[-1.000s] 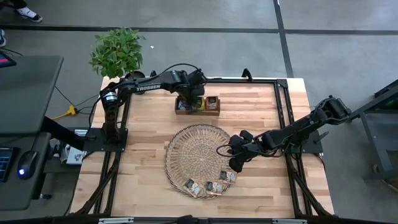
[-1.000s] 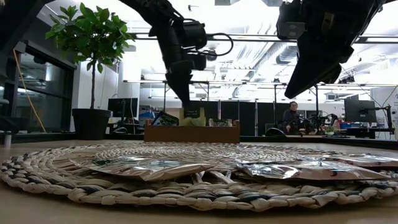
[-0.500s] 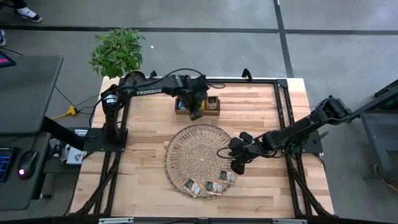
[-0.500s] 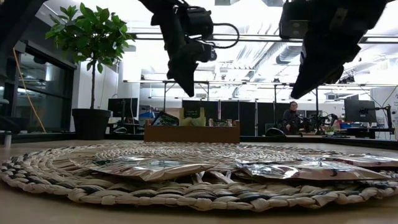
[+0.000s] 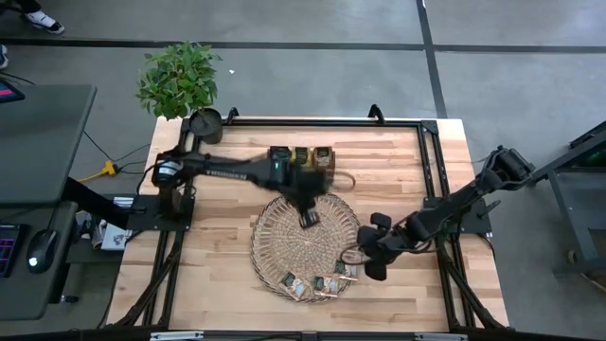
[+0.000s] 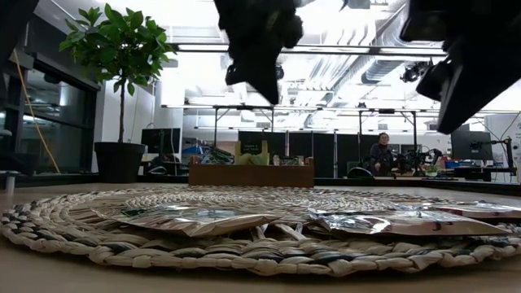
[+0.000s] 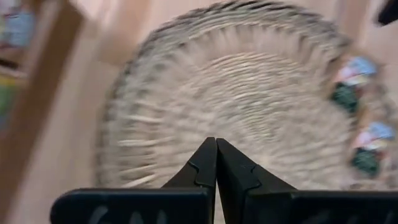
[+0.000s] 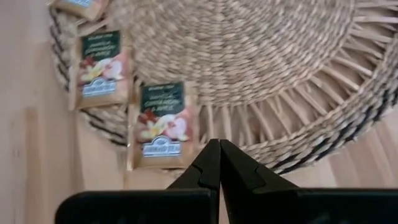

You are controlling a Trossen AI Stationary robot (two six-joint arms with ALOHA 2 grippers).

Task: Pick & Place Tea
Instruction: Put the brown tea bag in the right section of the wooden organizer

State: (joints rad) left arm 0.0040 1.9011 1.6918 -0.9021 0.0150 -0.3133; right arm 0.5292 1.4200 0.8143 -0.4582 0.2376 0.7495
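Tea sachets (image 5: 320, 282) lie on woven tray (image 5: 275, 237); more fill wooden box (image 5: 301, 157); both arms' jaws clenched, empty.

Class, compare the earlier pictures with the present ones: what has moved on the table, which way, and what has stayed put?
The left hand left the wooden box at the table's far edge, swung out over the woven tray and closed; nothing shows between its fingers. The right hand shifted toward the tray's near right rim, still shut. The sachets on the tray kept their places.

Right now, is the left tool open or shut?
Shut. In its wrist view the left tool's fingers meet, nothing visible between them, above the woven tray.
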